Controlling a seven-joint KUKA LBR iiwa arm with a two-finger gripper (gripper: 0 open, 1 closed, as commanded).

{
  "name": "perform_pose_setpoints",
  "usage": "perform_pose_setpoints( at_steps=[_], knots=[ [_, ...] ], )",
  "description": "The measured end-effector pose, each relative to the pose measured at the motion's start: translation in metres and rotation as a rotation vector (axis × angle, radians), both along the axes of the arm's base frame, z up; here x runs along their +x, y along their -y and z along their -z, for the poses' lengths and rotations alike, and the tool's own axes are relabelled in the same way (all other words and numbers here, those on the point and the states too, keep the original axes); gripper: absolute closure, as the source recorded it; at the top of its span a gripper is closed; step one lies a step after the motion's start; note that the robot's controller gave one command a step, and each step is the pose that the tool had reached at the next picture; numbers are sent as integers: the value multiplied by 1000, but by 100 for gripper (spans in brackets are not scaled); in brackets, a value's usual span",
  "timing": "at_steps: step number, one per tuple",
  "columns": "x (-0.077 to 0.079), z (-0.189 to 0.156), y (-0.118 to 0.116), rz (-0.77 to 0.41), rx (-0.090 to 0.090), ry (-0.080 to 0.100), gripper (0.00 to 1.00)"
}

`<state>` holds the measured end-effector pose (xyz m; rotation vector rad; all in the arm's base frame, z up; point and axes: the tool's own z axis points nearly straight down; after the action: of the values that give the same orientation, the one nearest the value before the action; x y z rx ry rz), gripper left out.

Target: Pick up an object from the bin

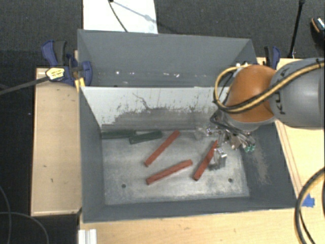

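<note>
Where the arm (299, 100) comes in from the right, its orange cover (251, 93) and looped cables (222, 88) hang over the right half of the bin (167, 60). The gripper (219, 155) sits low near the floor on that side, not far from the foot of the back wall. Whether the gripper is parted or closed I cannot tell, since its metal parts crowd together against the grey floor.

Just under it lies the right-hand red-brown bar (199, 170), a short straight stick. It is slanted so that its upper end runs beneath the gripper and its lower end points toward the front left. The gripper seems to touch that upper end, though the contact itself is hidden.

To the left of this stick, and apart from it, the middle red-brown bar (169, 172) lies across the centre of the floor, its right end a little nearer the back. Behind that one, the rear red-brown bar (161, 149) slants from front left to back right, near its neighbour but not touching it.

Farther back on the left, along the foot of the rear wall, a long dark green bar (117, 134) lies almost level. A shorter dark green bar (145, 136) lies just beside its right end, and both are well apart from the gripper.
</note>
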<state>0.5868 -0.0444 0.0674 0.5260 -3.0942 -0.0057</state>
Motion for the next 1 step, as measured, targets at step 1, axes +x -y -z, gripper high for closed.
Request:
perform_pose_setpoints(
  at_steps=[1],
  knots=[
    [-48,-34,-74,-125,2,5,0]
  ],
)
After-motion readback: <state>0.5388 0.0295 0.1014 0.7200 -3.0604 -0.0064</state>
